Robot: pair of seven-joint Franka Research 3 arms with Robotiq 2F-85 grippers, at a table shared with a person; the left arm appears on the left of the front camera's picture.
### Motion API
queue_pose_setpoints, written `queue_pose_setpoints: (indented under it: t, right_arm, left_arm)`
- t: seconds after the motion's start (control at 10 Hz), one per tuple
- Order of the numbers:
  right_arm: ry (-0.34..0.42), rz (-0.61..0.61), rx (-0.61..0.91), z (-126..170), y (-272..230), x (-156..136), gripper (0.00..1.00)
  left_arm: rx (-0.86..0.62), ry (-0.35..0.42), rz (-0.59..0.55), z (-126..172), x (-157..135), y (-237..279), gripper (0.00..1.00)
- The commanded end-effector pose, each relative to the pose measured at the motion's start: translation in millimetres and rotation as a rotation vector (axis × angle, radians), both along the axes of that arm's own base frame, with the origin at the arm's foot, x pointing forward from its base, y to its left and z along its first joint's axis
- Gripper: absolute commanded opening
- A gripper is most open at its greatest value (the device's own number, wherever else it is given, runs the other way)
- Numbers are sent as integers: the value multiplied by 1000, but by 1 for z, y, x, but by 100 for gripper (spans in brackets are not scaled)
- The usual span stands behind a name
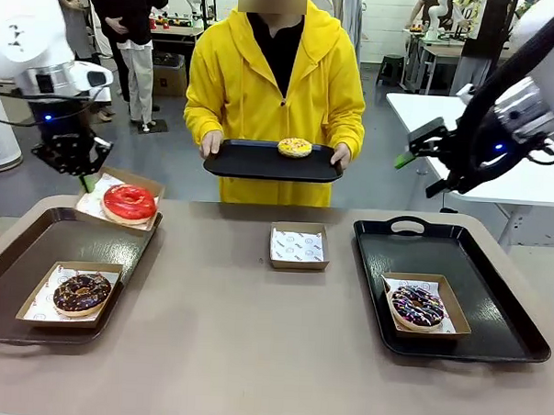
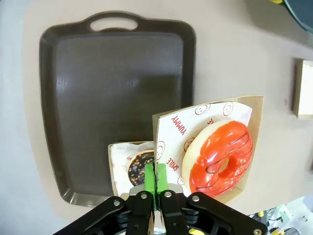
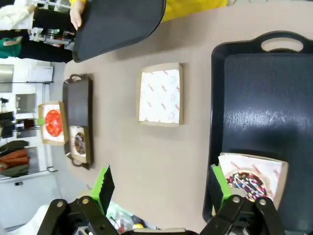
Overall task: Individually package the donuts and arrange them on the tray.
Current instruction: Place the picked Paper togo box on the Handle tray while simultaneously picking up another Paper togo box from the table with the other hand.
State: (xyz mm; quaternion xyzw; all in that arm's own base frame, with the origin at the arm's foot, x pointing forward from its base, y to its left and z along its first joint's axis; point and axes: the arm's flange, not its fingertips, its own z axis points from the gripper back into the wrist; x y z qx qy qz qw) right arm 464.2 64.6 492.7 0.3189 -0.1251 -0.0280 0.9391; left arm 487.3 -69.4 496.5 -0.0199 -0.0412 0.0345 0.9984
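In the left wrist view we are seeing only part of the chocolate-iced donut [image 2: 141, 164]. The paper-lined box [image 2: 168, 129] under the red-iced donut [image 2: 220, 156], and the left gripper [image 2: 154, 177] pinching its edge, are covering the rest. The empty box [image 2: 305, 88] is running off the right edge. In the right wrist view the right gripper [image 3: 160, 171] is hiding the near side of the sprinkled donut [image 3: 247, 181], and we are finding the liner print there too small to read.

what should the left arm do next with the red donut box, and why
Most likely shift the cardboard box over the bare part of the left tray and lower it flat beside the chocolate donut. The left gripper is shut on that box's edge, and the box, with the red donut in it, hangs tilted partly over the tray's rim.
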Motion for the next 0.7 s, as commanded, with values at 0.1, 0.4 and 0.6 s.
queue_pose_setpoints:
  t: [0.1,0.4,0.6]
  right_arm:
    - [27,-14,-9,-12,8,3,100]
    - [9,7,-12,-9,8,3,100]
    - [9,7,-12,-9,8,3,100]
  left_arm:
    - [-35,-7,9,-8,-7,21,1]
    - [-9,8,15,-5,-4,12,1]
    - [-9,8,15,-5,-4,12,1]
